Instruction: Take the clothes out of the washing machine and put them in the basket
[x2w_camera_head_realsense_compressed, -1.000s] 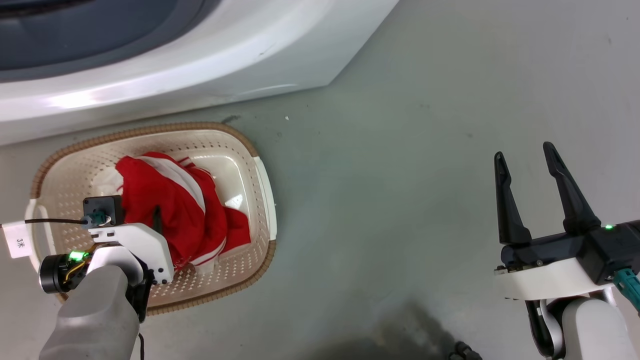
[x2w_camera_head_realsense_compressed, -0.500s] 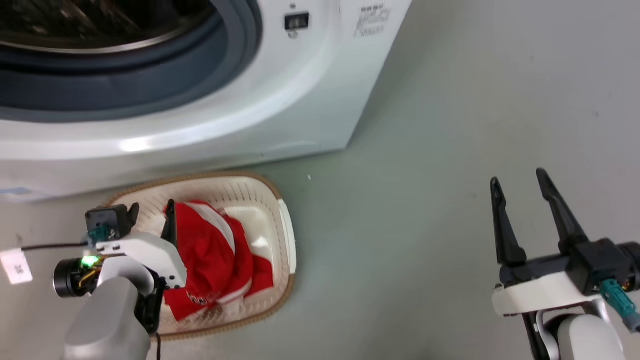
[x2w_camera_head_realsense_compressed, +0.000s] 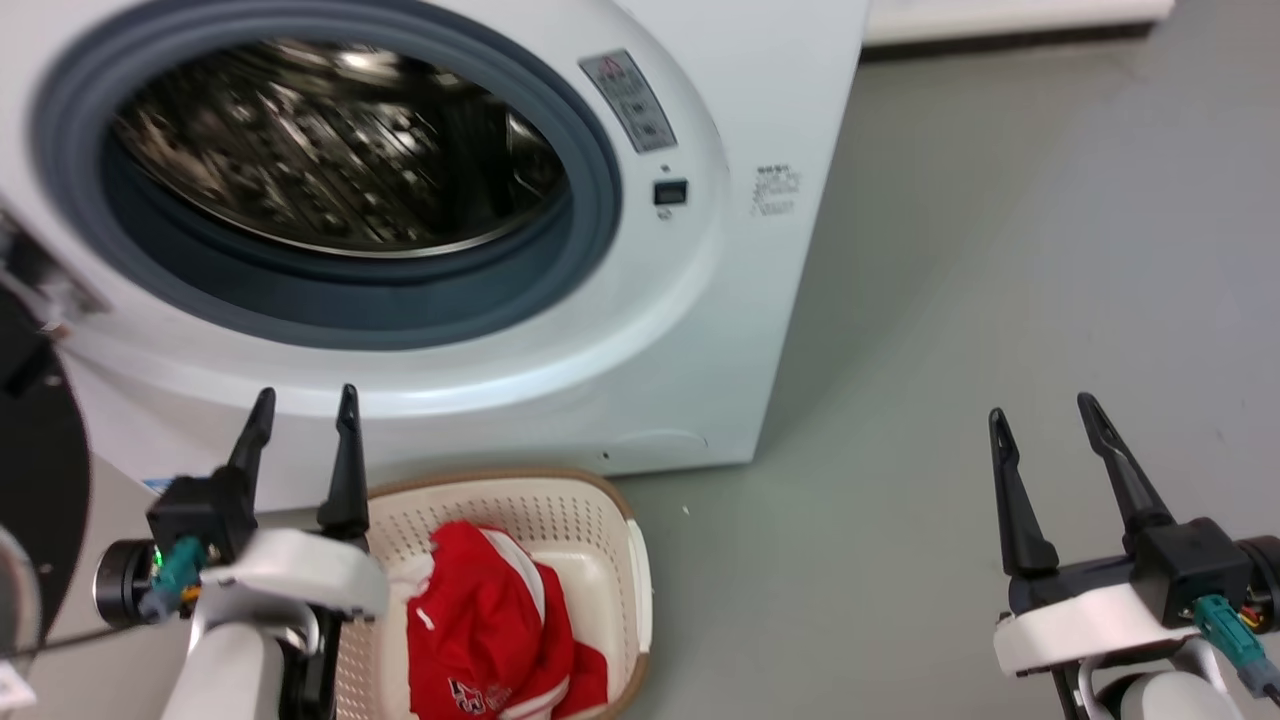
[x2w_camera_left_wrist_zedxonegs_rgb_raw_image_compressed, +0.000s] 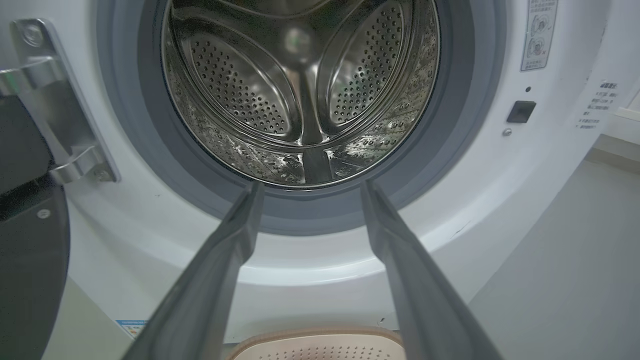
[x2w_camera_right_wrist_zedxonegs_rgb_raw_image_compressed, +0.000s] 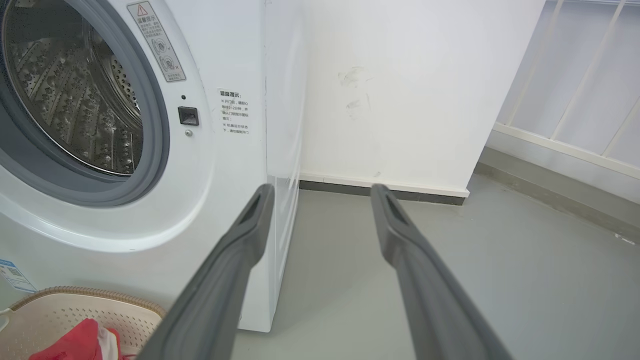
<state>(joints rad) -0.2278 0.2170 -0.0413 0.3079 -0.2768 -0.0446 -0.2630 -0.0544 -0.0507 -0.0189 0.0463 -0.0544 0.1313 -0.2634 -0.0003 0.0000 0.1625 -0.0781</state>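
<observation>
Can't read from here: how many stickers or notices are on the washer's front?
3: a warning sticker right of the porthole's top, printed text further right, and a blue label low on the front, left of the basket. The open door may hide more.

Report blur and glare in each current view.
Head view: the drum and the left tool look smeared. Left wrist view: drum crisp with bright glints, own fingers soft. Right wrist view: evenly lit, warning label sharp, its fingers soft.

Warning-triangle sticker (x2w_camera_right_wrist_zedxonegs_rgb_raw_image_compressed: 159, 42) on the washing machine (x2w_camera_right_wrist_zedxonegs_rgb_raw_image_compressed: 225, 190)
</observation>
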